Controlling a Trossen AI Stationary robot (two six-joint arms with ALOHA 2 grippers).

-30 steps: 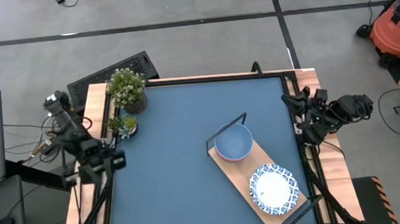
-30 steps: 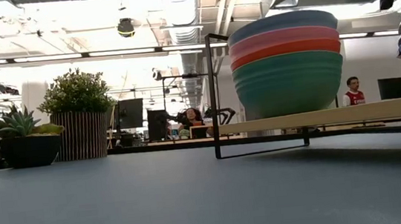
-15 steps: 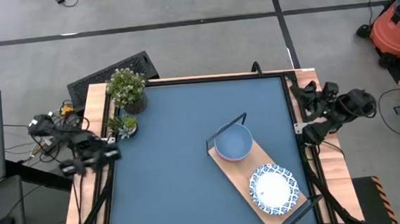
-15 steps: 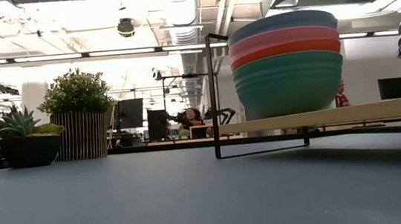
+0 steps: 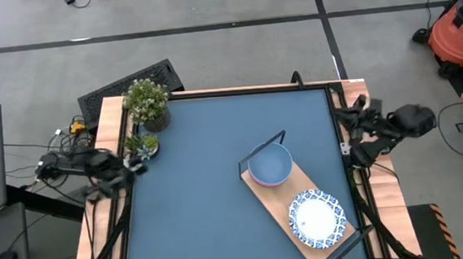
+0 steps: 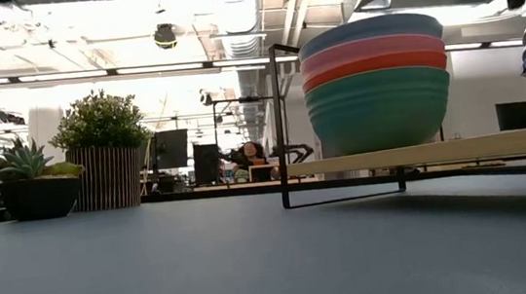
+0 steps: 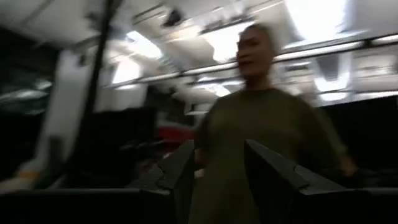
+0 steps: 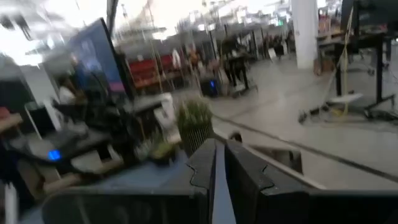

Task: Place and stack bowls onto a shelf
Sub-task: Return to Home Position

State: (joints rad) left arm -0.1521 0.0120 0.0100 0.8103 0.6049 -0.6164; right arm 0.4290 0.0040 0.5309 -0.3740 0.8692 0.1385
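Plain bowls: four round plain bowls [image 6: 375,76], pale blue over pink over red over green, are sitting nested at the shelf's 10 o'clock end, just inside the wire frame.
Patterned bowls: shallow blue-and-white patterned bowls [image 5: 317,218] are resting at the board's 4 o'clock end, apart from the plain stack; their number cannot be told.
Shelf: a long light-wood board with a thin black wire frame [image 5: 271,198] is lying diagonally at 4 o'clock from the centre of the blue tabletop [image 5: 203,189].
Plants: two potted green plants [image 5: 146,103] are standing at the table's 10 o'clock corner, well apart from the shelf.
Left gripper [image 7: 219,155]: released and carrying nothing, it is hanging off the table's 9 o'clock edge.
Right gripper [image 8: 219,152]: clenched on nothing, it is hanging off the 3 o'clock edge.
Person: someone in an olive shirt [image 7: 267,137] is showing beyond the left fingers.
Step in hand: stacking appears finished, so this is judged to be the parking of both arms. Doing it well calls for staying outside the table's edges, clear of shelf and plants, and minding the nearby person.
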